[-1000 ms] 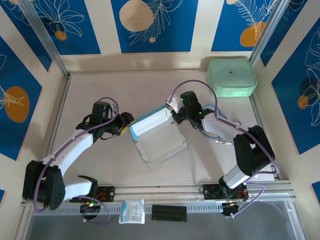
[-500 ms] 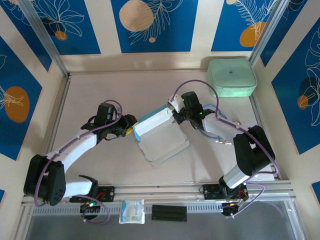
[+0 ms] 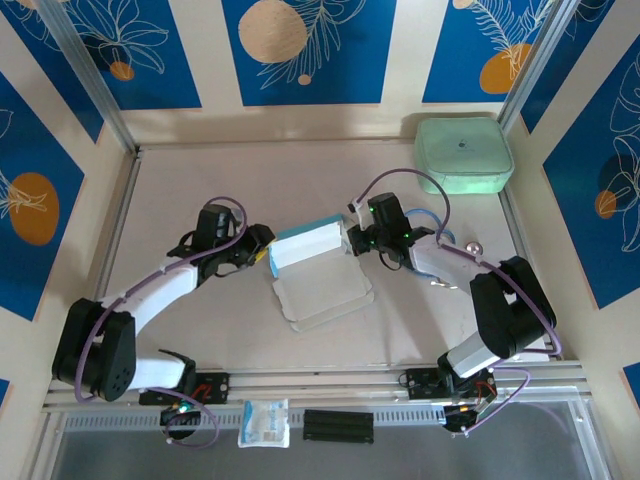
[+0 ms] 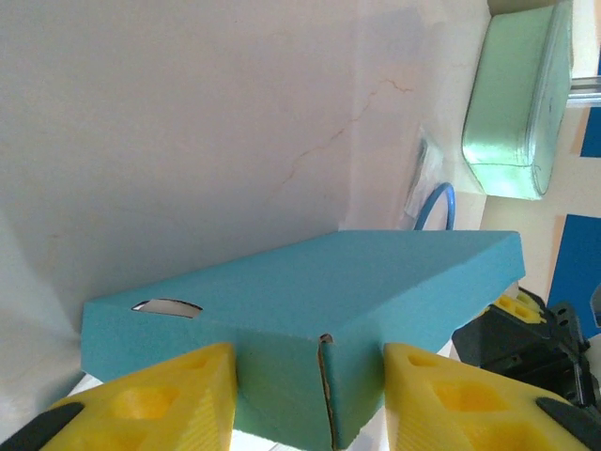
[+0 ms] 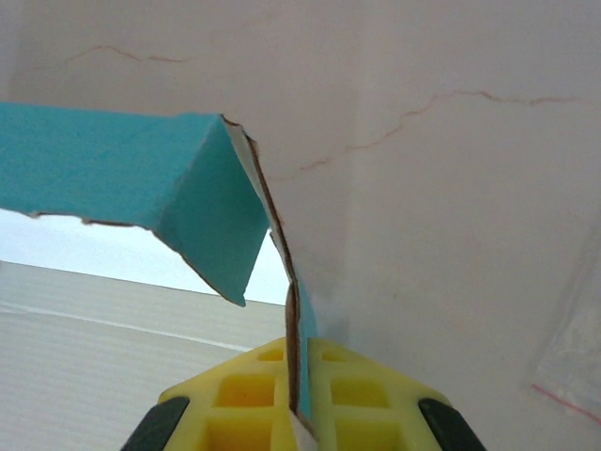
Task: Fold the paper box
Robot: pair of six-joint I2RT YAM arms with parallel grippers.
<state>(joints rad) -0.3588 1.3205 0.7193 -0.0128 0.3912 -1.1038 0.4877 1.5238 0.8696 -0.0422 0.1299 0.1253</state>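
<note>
The paper box (image 3: 305, 243) lies mid-table, its light blue folded part raised over its whitish-grey panel (image 3: 322, 293). My left gripper (image 3: 262, 248) is at the blue part's left end. In the left wrist view the yellow fingers (image 4: 150, 399) press both sides of the blue box's end (image 4: 310, 310), with my left gripper (image 4: 308, 376) shut on it. My right gripper (image 3: 352, 238) is at the box's right end. There my right gripper (image 5: 296, 343) is shut on a thin blue-and-white flap (image 5: 211, 202) that stands edge-on between the pads.
A mint-green case (image 3: 463, 153) sits at the back right corner. A blue cable loop (image 3: 428, 255) and a small silver ball (image 3: 474, 246) lie right of the right gripper. A white packet (image 3: 264, 422) and a black block (image 3: 338, 425) rest on the near rail.
My left gripper has barely moved and is still at the box's left end. The blue part has swung from a steep slant to nearly level, and the right gripper has shifted slightly toward the near side with it.
</note>
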